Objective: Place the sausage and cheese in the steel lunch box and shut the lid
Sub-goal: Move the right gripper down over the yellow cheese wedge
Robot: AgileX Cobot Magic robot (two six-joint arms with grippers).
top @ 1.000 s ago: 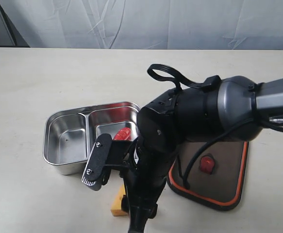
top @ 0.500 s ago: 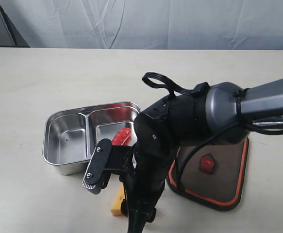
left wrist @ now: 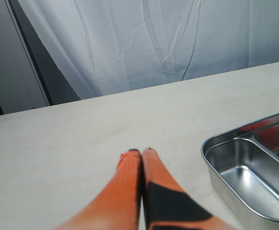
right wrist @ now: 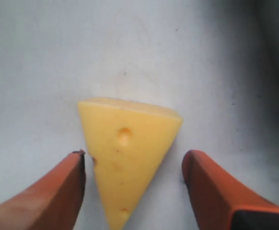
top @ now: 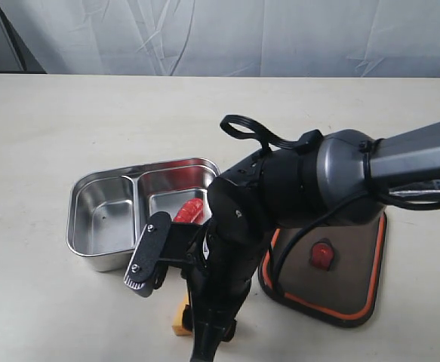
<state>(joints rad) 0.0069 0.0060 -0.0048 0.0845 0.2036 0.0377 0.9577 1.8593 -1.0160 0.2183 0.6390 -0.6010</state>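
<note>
Yellow-orange, triangular and holed, the toy cheese wedge (right wrist: 127,153) lies flat on the pale bench (top: 53,121). We see the right fingers (right wrist: 53,196) spread wide on either side of it, gripping nothing. The glossy red ribbed sausage (top: 191,210) rests in the shiny steel lunch box (top: 80,188), in the compartment nearer the dark translucent, orange-rimmed lid (top: 355,264). The left fingers (left wrist: 129,182) are pressed together, empty.
</note>
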